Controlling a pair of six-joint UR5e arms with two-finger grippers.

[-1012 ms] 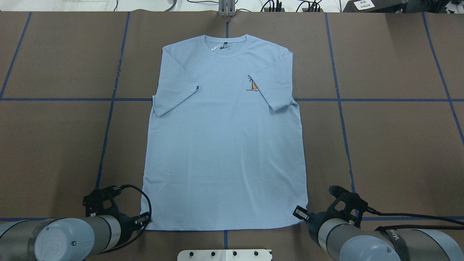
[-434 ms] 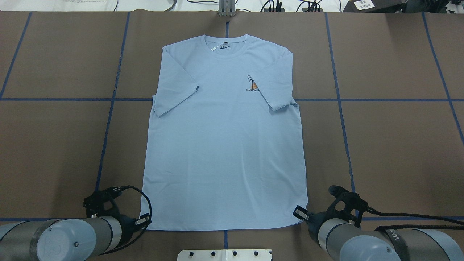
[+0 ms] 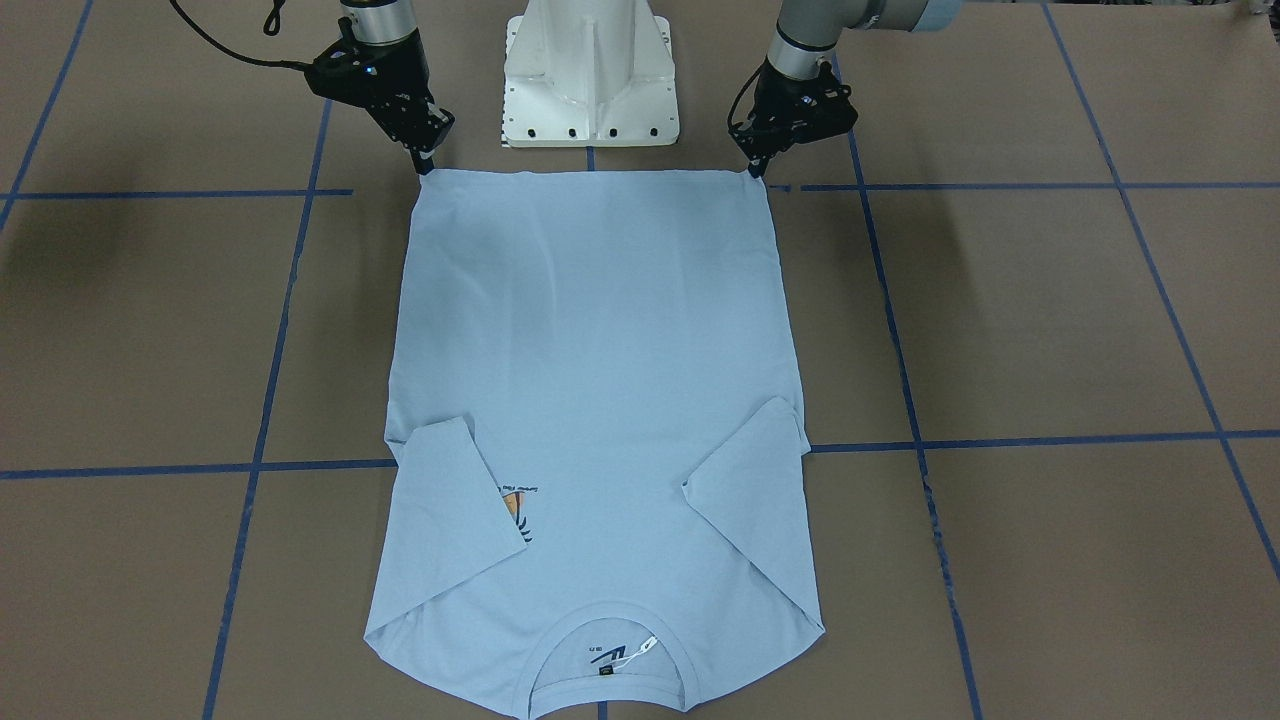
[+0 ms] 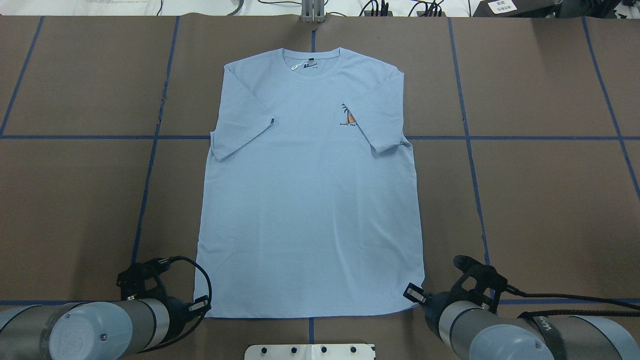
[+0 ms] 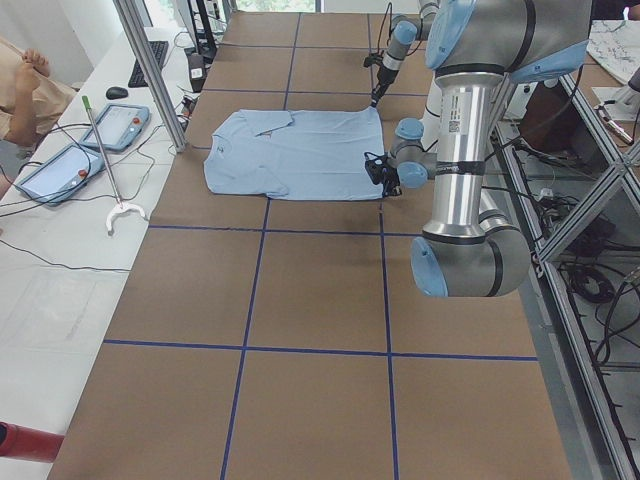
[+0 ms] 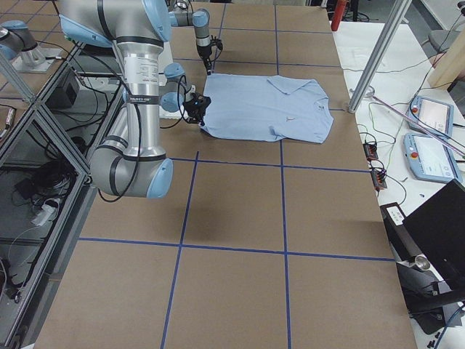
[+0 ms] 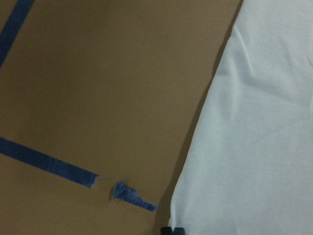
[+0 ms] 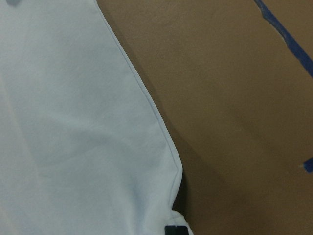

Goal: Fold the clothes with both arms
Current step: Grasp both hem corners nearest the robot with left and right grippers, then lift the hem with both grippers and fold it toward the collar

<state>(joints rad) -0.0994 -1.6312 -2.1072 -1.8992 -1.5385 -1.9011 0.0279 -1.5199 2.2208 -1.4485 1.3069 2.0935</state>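
The shirt point(image 4: 310, 210) lies flat and face up on the tabletop point(image 4: 550, 200), with its collar point(image 4: 311, 50) away from the robot and both sleeves point(image 4: 242, 125) folded in over the chest. The left gripper point(image 3: 757, 168) is pinched onto the near hem corner on the robot's left. The right gripper point(image 3: 425, 163) is clenched likewise on the opposite hem corner.

T-shirt point(image 4: 310, 210) soft matt cloth; table cover point(image 4: 550, 200) matt brown paper; tape lines point(image 4: 550, 137) matt, frayed; pedestal point(image 3: 590, 70) smooth white paint
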